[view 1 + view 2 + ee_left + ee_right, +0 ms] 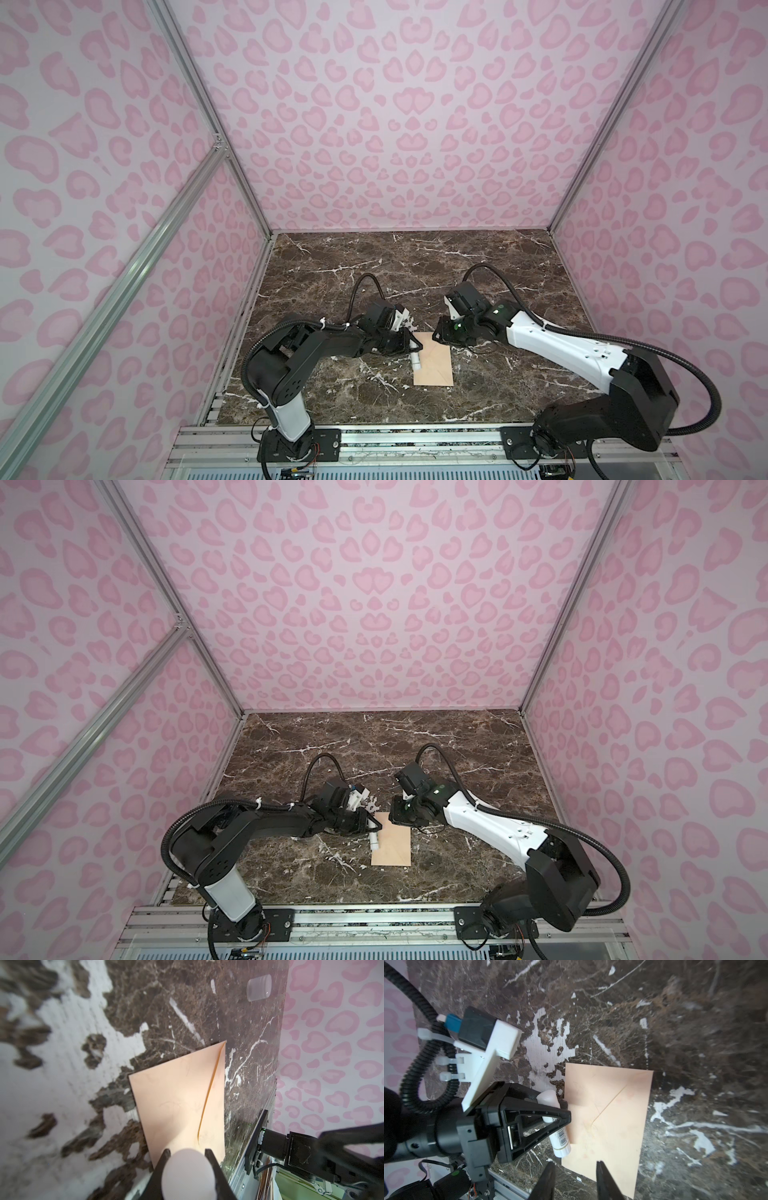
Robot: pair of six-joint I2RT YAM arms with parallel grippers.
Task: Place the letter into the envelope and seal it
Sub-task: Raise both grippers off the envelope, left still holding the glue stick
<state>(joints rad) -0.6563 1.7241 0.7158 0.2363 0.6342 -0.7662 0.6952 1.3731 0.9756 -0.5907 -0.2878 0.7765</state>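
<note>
**While one claw grips a glue stick, the other hangs open over the envelope**

Where the brown marble table [415, 270] runs toward its near edge, the peach-tan envelope [436, 365] lies flat in both top views, long sides running near to far, about midway between the two arms. The left claw [413, 347] comes in from the left and is clamped on a white glue stick [415, 360], which lies along the envelope's left edge. The right claw [438, 332] stands over the envelope's far right corner.

The matching top view shows the same: envelope [395, 845], glue stick [373, 841] in the left claw [372, 824], right claw [395, 812] at the far corner.

From the left wrist, the left claw [187, 1150] pinches the glue stick [187, 1172] from both sides, with the envelope [180, 1095] stretching away beyond it, flap down, its edge a thin diagonal line. A clear cap [258, 988] sits well apart, out on the table beyond the envelope's far right corner.

From the right wrist, the right claw [575, 1164] has its jaws parted with nothing between them, just above one end of the envelope [608, 1115]. The left claw [564, 1108] holds the barcoded glue stick [561, 1140] lengthwise along the paper's edge; whether the stick touches the paper cannot be told.
</note>
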